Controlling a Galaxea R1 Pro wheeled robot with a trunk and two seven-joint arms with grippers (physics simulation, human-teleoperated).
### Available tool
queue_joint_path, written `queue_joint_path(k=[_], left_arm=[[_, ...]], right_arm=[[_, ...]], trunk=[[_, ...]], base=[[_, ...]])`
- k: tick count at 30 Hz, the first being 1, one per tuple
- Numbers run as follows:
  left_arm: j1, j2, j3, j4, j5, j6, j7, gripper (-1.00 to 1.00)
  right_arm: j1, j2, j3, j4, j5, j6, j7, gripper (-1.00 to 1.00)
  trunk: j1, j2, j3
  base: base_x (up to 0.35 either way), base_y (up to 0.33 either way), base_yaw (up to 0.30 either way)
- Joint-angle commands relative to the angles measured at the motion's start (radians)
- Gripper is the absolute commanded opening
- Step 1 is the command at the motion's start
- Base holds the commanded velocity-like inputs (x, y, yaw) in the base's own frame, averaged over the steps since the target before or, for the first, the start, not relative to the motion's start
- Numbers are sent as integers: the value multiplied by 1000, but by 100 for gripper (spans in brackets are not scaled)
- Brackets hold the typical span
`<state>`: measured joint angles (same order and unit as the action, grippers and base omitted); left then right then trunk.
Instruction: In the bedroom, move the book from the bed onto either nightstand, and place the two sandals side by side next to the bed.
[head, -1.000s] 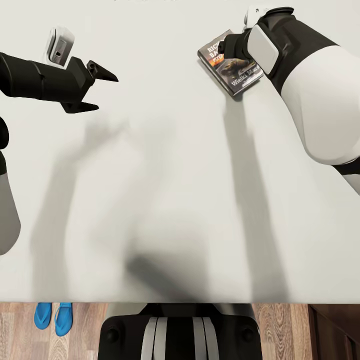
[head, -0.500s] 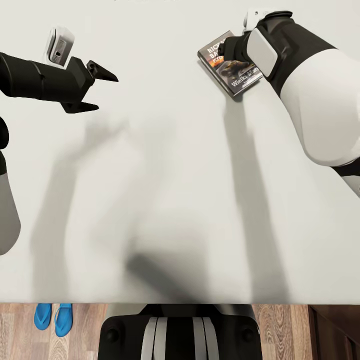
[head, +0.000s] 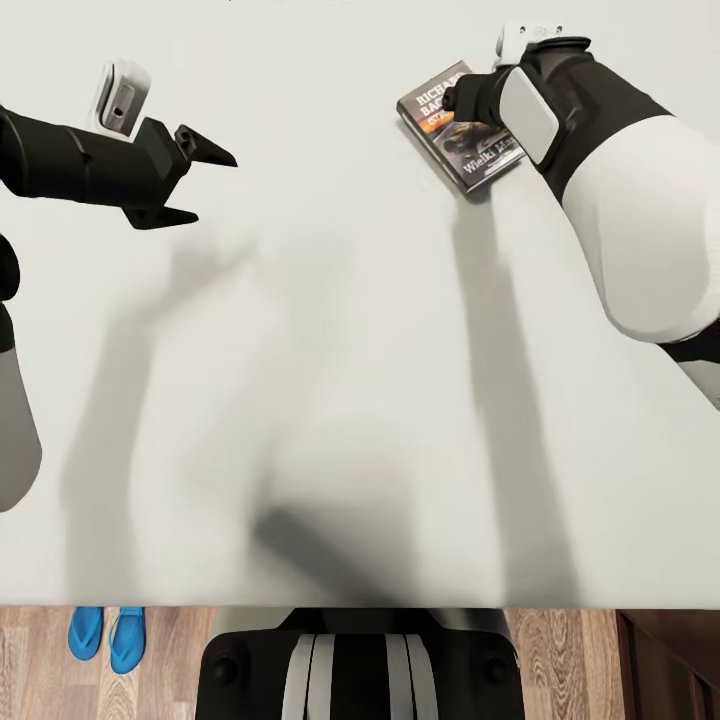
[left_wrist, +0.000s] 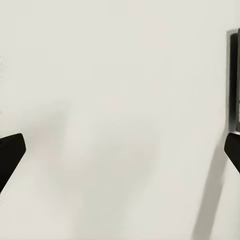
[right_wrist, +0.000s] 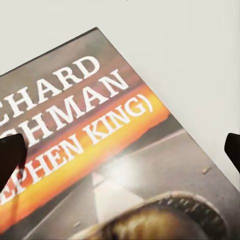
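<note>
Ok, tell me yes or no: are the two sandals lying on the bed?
No, the head view shows both sandals side by side on the wood floor, just off the edge of the bed.

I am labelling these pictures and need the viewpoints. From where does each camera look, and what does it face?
Head view: from the robot's head, down onto the wide pale grey-white bed; both arms, left tool, right tool over the small dark paperback book.
Left wrist view: near the left tool, facing bare mattress; dark fingertips.
Right wrist view: near the right tool, close above the book cover.
Shared: head and right wrist views both show the book.
</note>
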<state>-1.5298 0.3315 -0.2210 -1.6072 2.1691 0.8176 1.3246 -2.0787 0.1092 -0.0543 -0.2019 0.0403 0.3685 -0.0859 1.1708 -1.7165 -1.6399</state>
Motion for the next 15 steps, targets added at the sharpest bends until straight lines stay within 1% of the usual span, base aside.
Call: queue_joint_path(k=[1, 10, 12, 15], left_arm=[[-1, 1, 0, 0, 6, 8, 8, 100], [4, 1, -1, 0, 6, 8, 9, 100], [4, 1, -1, 0, 6, 8, 9, 100], [4, 1, 0, 0, 6, 8, 9, 100]], right_arm=[[1, 1, -2, 44, 10, 6, -3, 100], [3, 0, -2, 44, 10, -1, -3, 100], [3, 0, -2, 43, 10, -1, -3, 100], [3, 0, -2, 43, 10, -1, -3, 100]], trunk=[[0, 0, -1], [0, 0, -1], [0, 0, -1], [0, 0, -1]], base=[[0, 0, 0], [-6, 0, 0], [-78, 0, 0], [-168, 0, 0]])
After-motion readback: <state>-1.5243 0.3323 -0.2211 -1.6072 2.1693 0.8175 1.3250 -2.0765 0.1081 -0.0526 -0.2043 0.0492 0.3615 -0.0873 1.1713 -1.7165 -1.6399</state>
